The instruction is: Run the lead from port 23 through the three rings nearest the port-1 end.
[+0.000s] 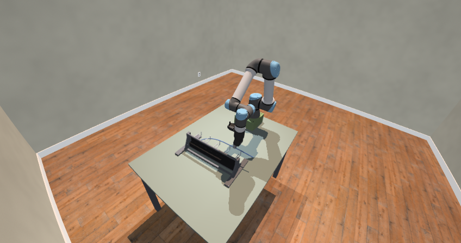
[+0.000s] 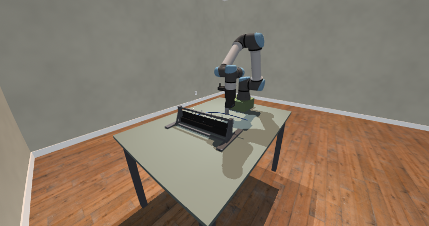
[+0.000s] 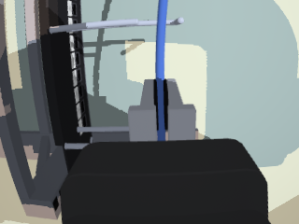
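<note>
My gripper (image 1: pixel 235 146) (image 2: pixel 226 112) (image 3: pixel 160 94) is shut on the blue lead (image 1: pixel 247 154) (image 2: pixel 238 117) (image 3: pixel 161 51), at the front of the patch panel (image 1: pixel 211 150) (image 3: pixel 57 93). In the top and exterior views the lead arches along the cable manager's rings, and its free end sticks out past the gripper, towards the table's right edge. In the wrist view the lead crosses one ring (image 3: pixel 112 23) near its tip; whether it lies inside or above is unclear. Two more ring bars show beside the fingers, partly hidden by them. Port numbers are not readable.
The rack stands upright on the table (image 1: pixel 161 169) (image 2: pixel 168 160), on two long feet (image 1: pixel 182 151) (image 2: pixel 230 141). The arm's green base block (image 1: pixel 255 123) (image 2: pixel 244 104) is behind the gripper. The table's right edge is not far beyond the rack's nearer foot.
</note>
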Controlling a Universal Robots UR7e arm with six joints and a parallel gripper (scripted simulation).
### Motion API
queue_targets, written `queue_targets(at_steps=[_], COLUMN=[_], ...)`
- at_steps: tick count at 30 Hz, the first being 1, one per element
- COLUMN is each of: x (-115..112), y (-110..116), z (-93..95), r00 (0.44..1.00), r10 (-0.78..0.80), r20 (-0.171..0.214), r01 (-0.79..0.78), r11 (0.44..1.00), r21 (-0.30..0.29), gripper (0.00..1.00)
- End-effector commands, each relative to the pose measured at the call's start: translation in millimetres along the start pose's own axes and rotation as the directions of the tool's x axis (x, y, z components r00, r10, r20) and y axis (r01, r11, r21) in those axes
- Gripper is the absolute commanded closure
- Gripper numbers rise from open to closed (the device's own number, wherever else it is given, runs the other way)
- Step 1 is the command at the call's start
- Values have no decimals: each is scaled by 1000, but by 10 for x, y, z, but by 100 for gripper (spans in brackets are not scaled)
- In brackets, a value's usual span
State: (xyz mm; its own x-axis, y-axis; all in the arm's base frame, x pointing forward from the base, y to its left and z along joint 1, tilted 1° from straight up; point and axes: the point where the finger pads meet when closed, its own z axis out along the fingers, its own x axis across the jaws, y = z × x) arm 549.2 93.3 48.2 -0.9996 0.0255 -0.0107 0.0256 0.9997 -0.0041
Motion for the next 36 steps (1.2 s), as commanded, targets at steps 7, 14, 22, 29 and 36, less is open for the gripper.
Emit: queue_targets(at_steps=[7, 14, 22, 29, 36], x=[-6, -6, -6, -6, -6], y=[2, 2, 2, 2, 2], z=[190, 317, 405, 477, 508], r00=[1000, 1000, 1000, 1000, 1000], r10=[0, 0, 0, 0, 0], r20=[2, 2, 2, 2, 2], r01=[0, 0, 0, 0, 0], r11=[1000, 1000, 1000, 1000, 1000], r21=[0, 0, 0, 0, 0], gripper=[100, 100, 100, 100, 100])
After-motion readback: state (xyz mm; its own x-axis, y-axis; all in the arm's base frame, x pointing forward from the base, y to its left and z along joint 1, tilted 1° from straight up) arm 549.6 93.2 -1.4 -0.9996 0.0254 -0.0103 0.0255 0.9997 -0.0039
